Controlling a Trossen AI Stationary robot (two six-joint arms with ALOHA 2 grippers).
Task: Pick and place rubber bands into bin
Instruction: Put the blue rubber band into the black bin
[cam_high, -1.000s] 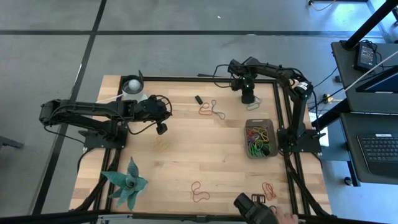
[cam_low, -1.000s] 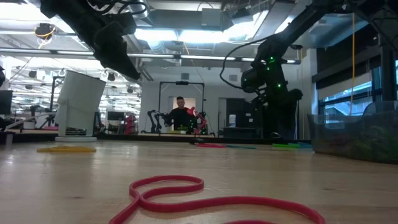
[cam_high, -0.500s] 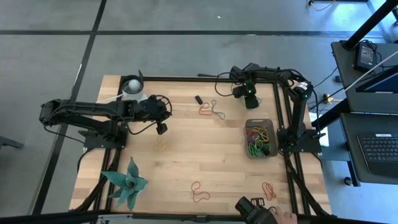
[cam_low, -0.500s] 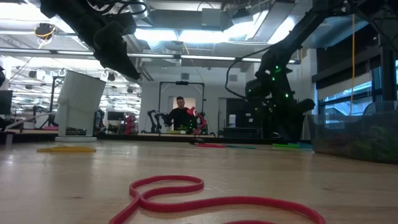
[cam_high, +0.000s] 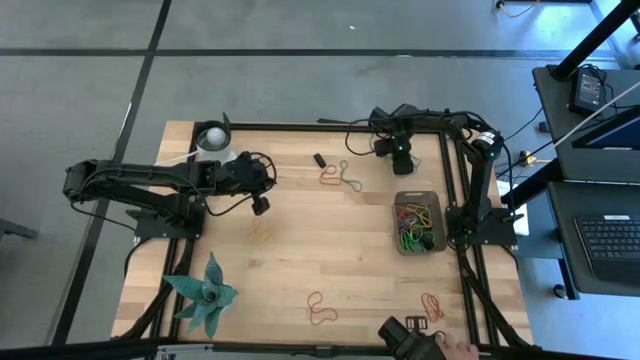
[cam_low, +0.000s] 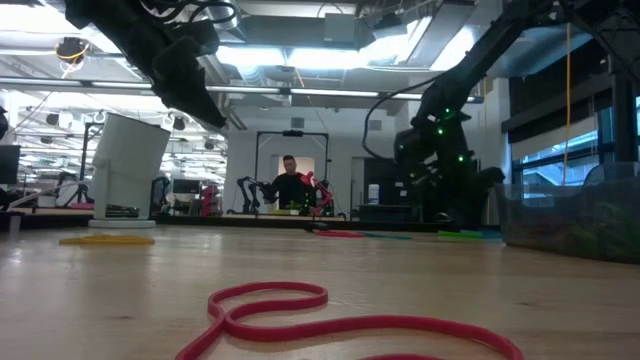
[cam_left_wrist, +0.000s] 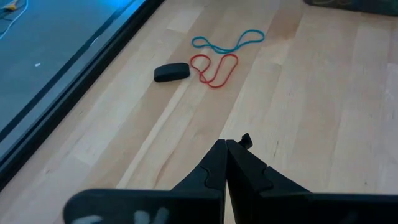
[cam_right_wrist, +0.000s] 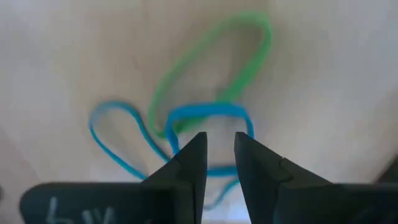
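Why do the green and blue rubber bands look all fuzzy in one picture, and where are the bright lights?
Right wrist view: the green band and blue band are soft and out of focus, lying close below the right gripper. Low view: ceiling lights glare brightly, the arms show as dark shapes, and the red band nearest the camera looks oversized.

The bin (cam_high: 417, 223), a dark grey low-walled tray, sits near the table's right edge, holding a tangle of coloured rubber bands (cam_high: 415, 226); loose red loops (cam_high: 320, 308) lie near the front edge; a yellow one (cam_high: 260, 232) lies mid-table.
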